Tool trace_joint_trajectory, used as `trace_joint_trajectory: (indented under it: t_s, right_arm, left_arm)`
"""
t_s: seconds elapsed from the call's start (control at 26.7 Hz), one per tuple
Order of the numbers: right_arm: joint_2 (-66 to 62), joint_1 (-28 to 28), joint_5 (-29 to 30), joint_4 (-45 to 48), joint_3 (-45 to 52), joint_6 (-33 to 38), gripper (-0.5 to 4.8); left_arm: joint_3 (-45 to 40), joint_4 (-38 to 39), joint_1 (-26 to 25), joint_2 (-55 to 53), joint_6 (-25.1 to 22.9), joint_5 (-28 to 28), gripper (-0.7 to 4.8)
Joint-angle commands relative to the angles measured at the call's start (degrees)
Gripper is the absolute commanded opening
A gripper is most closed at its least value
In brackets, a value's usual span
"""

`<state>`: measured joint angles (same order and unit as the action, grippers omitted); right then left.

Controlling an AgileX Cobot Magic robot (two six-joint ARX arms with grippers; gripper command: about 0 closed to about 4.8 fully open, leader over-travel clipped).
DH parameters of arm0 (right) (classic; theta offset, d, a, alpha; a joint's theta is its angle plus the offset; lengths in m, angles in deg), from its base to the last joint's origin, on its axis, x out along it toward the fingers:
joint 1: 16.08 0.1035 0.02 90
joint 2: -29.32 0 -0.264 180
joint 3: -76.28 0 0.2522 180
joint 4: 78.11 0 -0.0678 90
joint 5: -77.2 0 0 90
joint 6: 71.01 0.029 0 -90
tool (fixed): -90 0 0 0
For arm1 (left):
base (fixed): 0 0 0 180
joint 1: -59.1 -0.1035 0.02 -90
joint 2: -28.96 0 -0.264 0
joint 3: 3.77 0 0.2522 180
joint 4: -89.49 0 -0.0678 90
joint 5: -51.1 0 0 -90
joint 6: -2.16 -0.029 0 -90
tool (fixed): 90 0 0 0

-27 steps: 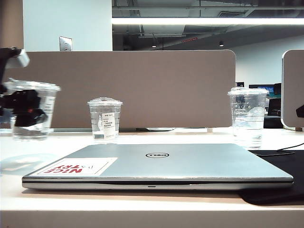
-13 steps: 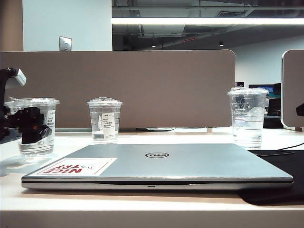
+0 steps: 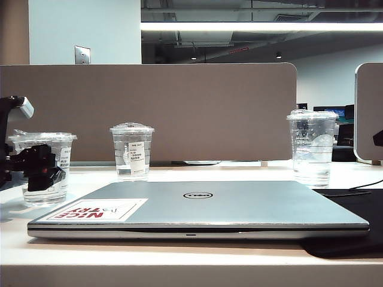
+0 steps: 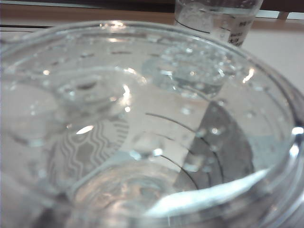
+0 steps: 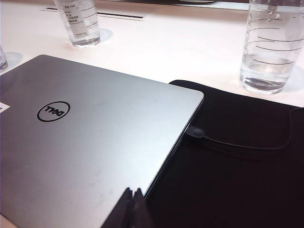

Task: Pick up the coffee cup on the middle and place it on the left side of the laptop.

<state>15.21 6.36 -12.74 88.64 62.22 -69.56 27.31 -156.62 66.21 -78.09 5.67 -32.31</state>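
Note:
The coffee cup (image 3: pixel 52 156), short, wide and clear with a flat lid, stands upright just left of the closed silver laptop (image 3: pixel 197 206). Its base is at the tabletop; I cannot tell whether it touches. My left gripper (image 3: pixel 40 170) comes in from the left edge with its black fingers opening at the cup's side. In the left wrist view the cup's lid (image 4: pixel 142 128) fills the picture and hides the fingers. My right gripper (image 5: pixel 132 192) hangs shut, holding nothing, over the laptop's (image 5: pixel 95 133) edge.
A clear cup with a domed lid and white label (image 3: pixel 132 150) stands behind the laptop. A taller clear cup (image 3: pixel 312 146) stands at the back right. A black mat (image 5: pixel 228 180) lies under the laptop's right side, with a cable (image 5: pixel 247 142) plugged in. A brown partition (image 3: pixel 209 107) closes the back.
My left gripper has come down with the coffee cup, from well above the table to tabletop level beside the laptop. The right arm has not moved.

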Motion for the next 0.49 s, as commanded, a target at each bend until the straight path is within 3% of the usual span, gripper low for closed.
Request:
trace_joint_trajectory:
  t_s: [0.04,0.07,0.22,0.37,0.49]
  right_arm:
    - [0.0,0.1,-0.1,1.0,0.2,0.0,-0.05]
    - [0.0,0.1,-0.1,1.0,0.2,0.0,-0.05]
    - [0.0,0.1,-0.1,1.0,0.2,0.0,-0.05]
    - [0.0,0.1,-0.1,1.0,0.2,0.0,-0.05]
    - [0.0,0.1,-0.1,1.0,0.2,0.0,-0.05]
  left_arm:
    - [0.0,-1.7,-0.1,0.0,0.0,0.3,3.84]
    - [0.0,-2.0,-0.1,0.0,0.0,0.3,4.10]
    - [-0.4,-2.7,-0.1,0.0,0.0,0.3,4.16]
    - [-2.4,-3.3,-0.1,0.7,0.0,1.0,4.71]
    - [-5.5,-3.3,-0.1,3.7,-0.1,1.2,4.76]
